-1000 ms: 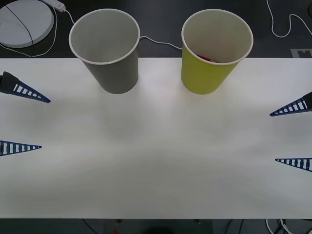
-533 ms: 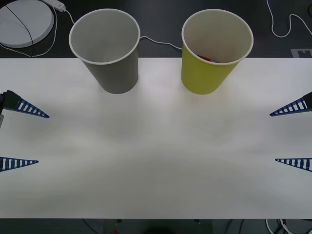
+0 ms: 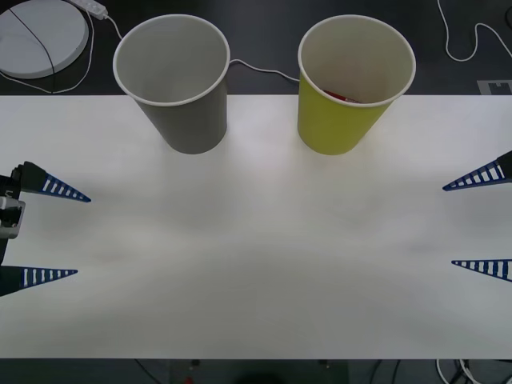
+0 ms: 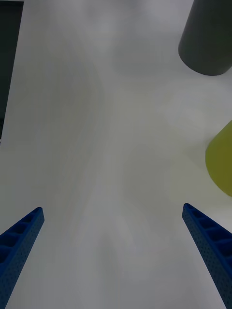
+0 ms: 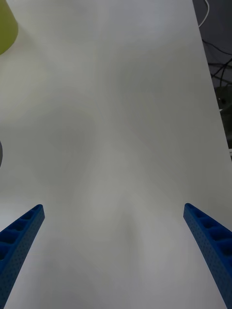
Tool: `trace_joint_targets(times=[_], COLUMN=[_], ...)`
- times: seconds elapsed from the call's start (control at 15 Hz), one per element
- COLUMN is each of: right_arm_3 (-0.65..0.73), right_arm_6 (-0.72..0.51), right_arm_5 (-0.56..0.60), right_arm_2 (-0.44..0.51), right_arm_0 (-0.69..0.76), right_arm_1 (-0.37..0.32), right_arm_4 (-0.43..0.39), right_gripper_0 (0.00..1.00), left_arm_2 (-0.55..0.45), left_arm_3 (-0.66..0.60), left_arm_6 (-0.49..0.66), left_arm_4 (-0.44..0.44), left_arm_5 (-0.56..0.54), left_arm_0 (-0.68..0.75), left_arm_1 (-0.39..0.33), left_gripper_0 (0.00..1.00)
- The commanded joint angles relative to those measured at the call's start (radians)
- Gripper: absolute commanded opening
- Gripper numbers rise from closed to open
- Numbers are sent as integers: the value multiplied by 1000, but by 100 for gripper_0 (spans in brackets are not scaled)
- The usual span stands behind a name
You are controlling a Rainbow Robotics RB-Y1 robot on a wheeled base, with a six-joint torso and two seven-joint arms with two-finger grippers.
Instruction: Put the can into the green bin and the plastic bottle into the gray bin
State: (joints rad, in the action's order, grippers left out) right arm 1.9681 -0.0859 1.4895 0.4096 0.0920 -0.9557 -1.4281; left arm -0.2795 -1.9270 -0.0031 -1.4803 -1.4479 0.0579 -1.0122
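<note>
The gray bin (image 3: 182,120) stands at the back of the white table, left of centre, and I see its pale inside. To its right stands the green bin (image 3: 340,124), where a red sliver of the can (image 3: 337,96) shows just under the near rim. The plastic bottle is hidden or out of view. My left gripper (image 3: 83,236) hovers open over the table's left edge with nothing between its fingers. At the right edge, my right gripper (image 3: 449,226) is open too and holds nothing. The right wrist view shows the gray bin (image 4: 207,41) and green bin (image 4: 221,161) beyond its gripper (image 4: 112,208).
Behind the table, a white round disc (image 3: 40,36) lies at the back left on the dark floor, and white cables (image 3: 260,70) run behind the bins. In the left wrist view, bare tabletop (image 5: 116,120) lies ahead of that gripper (image 5: 113,206), with the green bin's edge (image 5: 6,24) at a corner.
My left gripper has moved down and shifted slightly inward, staying open. The right gripper and both bins have not moved.
</note>
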Motion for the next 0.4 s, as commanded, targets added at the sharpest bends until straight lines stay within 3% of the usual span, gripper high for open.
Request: trace_joint_targets(times=[0.07,0.4], right_arm_3=[0,0], right_arm_6=[0,0], right_arm_5=[0,0], right_arm_2=[0,0], right_arm_0=[0,0], right_arm_1=[0,0], right_arm_4=[0,0], right_gripper_0=[100,100], left_arm_2=[0,0], left_arm_3=[2,2], left_arm_6=[-3,-5], left_arm_4=[-14,-14], left_arm_5=[-6,-6], left_arm_0=[2,2], left_arm_1=[9,11], left_gripper_0=[100,100])
